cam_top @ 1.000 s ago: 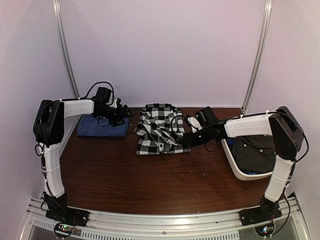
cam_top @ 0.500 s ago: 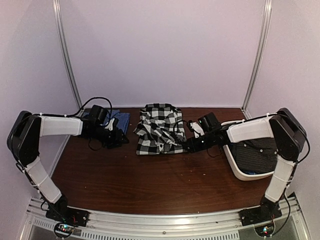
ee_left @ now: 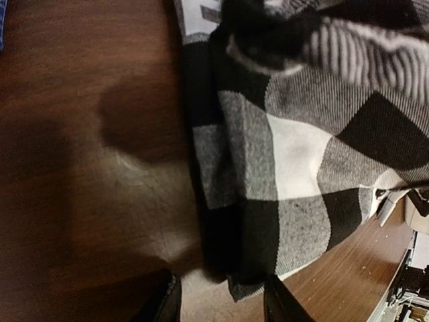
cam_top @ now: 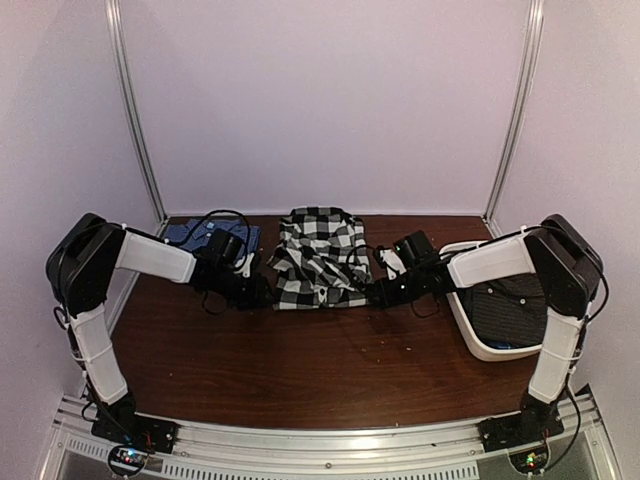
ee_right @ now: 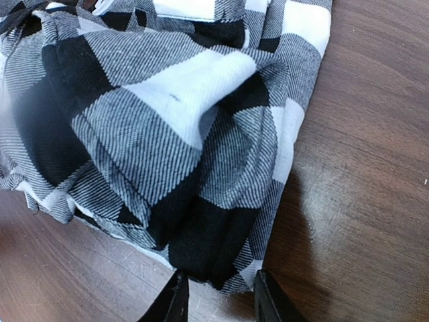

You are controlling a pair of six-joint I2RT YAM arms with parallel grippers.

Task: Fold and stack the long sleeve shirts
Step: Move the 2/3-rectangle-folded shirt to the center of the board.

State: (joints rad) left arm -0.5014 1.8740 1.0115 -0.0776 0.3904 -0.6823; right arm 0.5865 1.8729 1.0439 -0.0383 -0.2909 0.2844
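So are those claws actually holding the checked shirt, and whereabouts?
Not yet, it seems. The left gripper and right gripper each sit open at a near bottom corner of the checked shirt, fingers apart, not pinching the cloth.

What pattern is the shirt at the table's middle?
The shirt has large black-and-white checks, clearest in the right wrist view.

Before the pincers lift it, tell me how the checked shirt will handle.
Probably floppy: the checked shirt lies in soft rumpled folds, so it should sag when lifted. Likely light: its layered hem looks thin.
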